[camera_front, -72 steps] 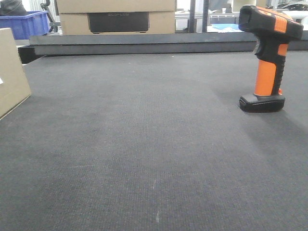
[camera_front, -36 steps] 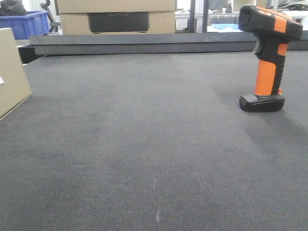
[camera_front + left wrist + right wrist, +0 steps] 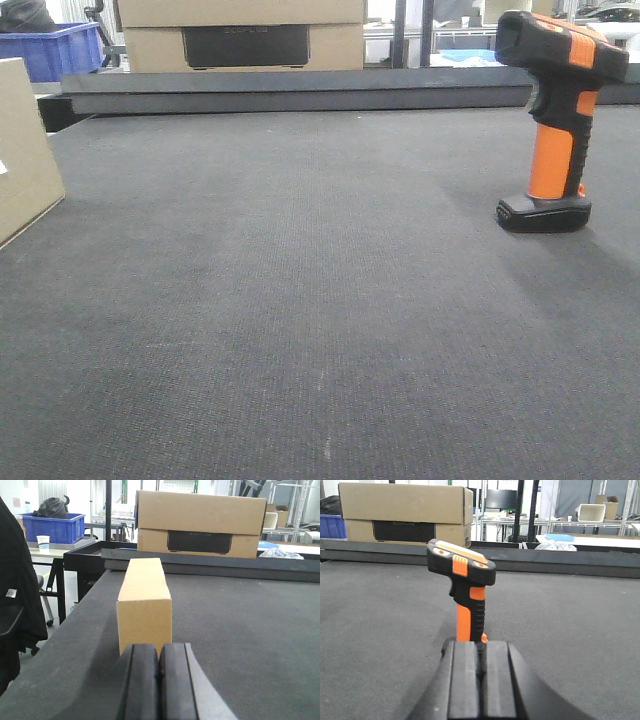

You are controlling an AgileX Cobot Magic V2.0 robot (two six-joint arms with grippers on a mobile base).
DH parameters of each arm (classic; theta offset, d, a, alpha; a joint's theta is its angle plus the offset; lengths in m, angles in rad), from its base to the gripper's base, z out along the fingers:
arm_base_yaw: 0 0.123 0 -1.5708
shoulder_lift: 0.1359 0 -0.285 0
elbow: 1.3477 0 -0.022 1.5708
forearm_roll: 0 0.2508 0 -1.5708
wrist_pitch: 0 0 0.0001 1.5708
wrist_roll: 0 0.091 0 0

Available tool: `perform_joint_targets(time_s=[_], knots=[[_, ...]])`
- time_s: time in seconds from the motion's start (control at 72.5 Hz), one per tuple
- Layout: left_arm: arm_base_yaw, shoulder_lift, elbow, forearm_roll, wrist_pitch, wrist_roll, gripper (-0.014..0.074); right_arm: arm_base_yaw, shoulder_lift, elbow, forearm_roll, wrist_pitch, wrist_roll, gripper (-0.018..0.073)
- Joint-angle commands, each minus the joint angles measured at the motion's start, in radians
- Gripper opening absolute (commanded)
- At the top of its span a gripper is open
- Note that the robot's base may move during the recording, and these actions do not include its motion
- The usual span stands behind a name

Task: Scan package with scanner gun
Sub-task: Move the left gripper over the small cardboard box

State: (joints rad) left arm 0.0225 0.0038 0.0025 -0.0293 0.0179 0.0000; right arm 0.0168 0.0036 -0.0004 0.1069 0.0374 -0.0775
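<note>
The package, a plain brown cardboard box, stands on edge at the far left of the dark mat, with a sliver of white label at the frame edge. In the left wrist view its narrow end faces my left gripper, which is shut and empty just short of it. The scanner gun stands upright on its black foot at the right of the mat. From the right wrist camera the scanner gun is straight ahead of my right gripper, shut with nothing held. Neither gripper shows in the front view.
A larger tan box with a dark panel sits behind the black rail at the table's far edge. A blue bin stands on a side table at left. The table's left edge drops off near the package.
</note>
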Motion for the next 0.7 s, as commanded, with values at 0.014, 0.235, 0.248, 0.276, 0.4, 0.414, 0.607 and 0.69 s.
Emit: perform_joint_targets(time_s=[0.014,0.235,0.248,0.276,0.4,0.414,0.607,0.69], knots=[[0.001,-0.004,-0.002,0.008,-0.012,0.000,-0.0111,0.003,-0.004,0.000,0.000,-0.020,0.000,-0.0161],[0.001,-0.004,-0.002,-0.011,-0.071,0.000,-0.0111,0.003,-0.004,0.000,0.000,-0.020,0.000,-0.0161],[0.001,-0.004,-0.002,-0.024,-0.065,0.000,-0.0111,0.003,-0.004,0.000,0.000,-0.020,0.000,-0.0161],[0.001,-0.004,-0.002,-0.054,-0.049,0.000,-0.0111,0.003,-0.004,0.000,0.000,-0.020,0.000,-0.0161],[0.001,-0.004,-0.093,-0.090,0.065,0.000,-0.0111,0.003,-0.004,0.000,0.000,-0.020,0.000,-0.0161],[0.001,-0.004,-0.107,-0.083,0.083,0.000,-0.0111,0.003,-0.004,0.000,0.000,-0.020,0.000,-0.0161],[0.001,0.098,-0.340,-0.010,0.328,0.000,-0.0111,0.003,-0.004,0.000,0.000,-0.020,0.000,-0.0161],[0.001,0.174,-0.442,0.029,0.436,0.000,-0.0111,0.003,-0.004,0.000,0.000,-0.020,0.000,-0.0161]])
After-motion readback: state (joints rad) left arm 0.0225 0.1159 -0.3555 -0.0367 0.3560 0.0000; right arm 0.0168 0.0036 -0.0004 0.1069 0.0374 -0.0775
